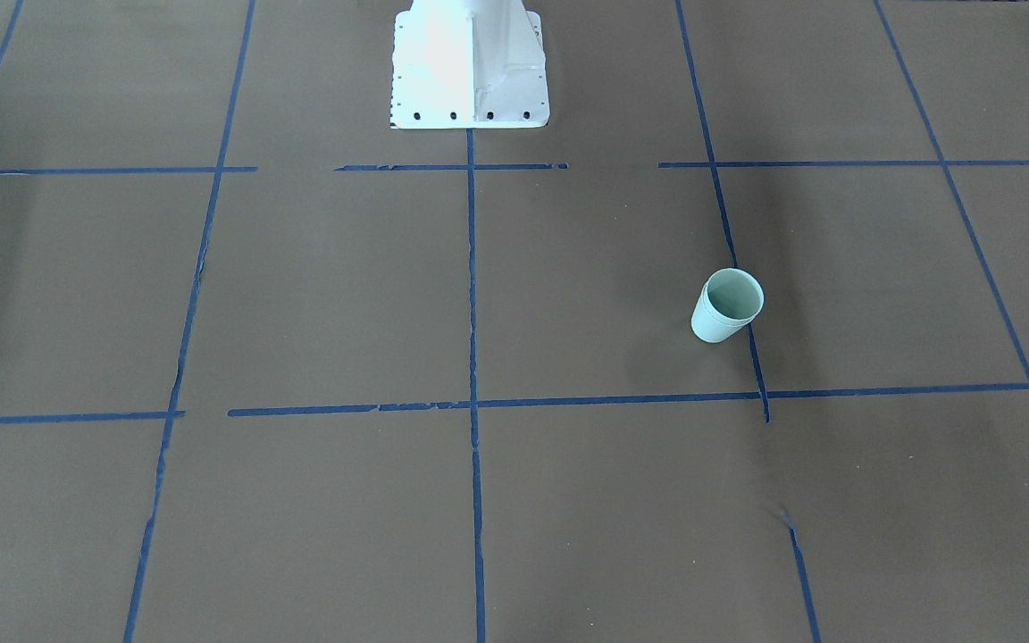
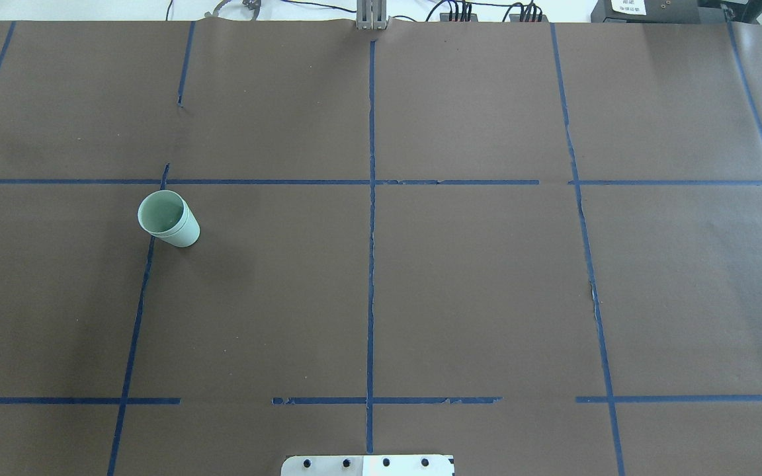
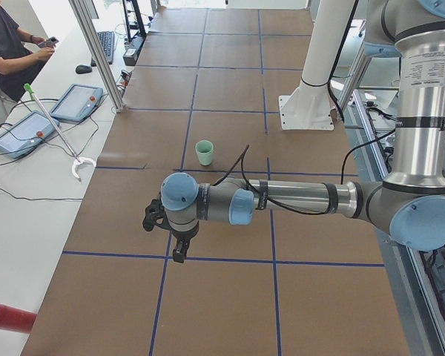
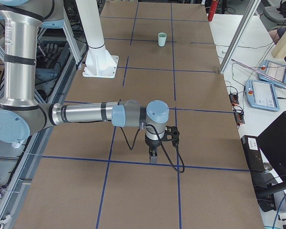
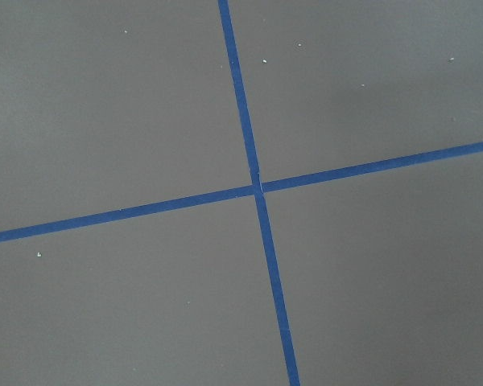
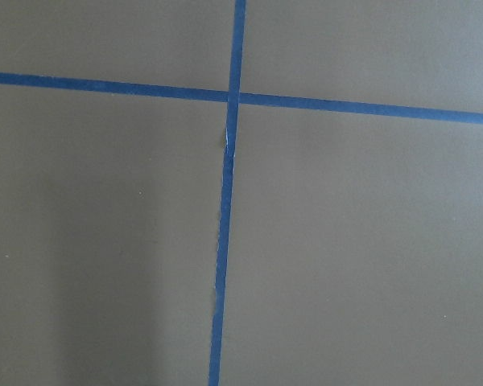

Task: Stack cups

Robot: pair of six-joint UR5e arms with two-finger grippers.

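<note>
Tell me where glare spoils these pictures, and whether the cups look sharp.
Exterior front-facing view: the white robot base is blown out. Overhead exterior view: even light, the cups sharp, only soft shadows. Wrist views: no glare, tape lines crisp.

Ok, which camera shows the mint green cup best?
Exterior front-facing: the cup is large, with its inside and a doubled rim visible. Overhead shows nearly the same; both side views show it small; the wrist cameras miss it.

I count two small pale mint-green tapered cups (image 2: 181,231), one nested inside the other, which makes one stack. I have two black two-finger grippers, the left gripper (image 3: 179,251) and the right gripper (image 4: 153,155). There is one white pedestal base (image 1: 470,71) and two blue-grey touchscreen tablets (image 3: 76,102).
</note>
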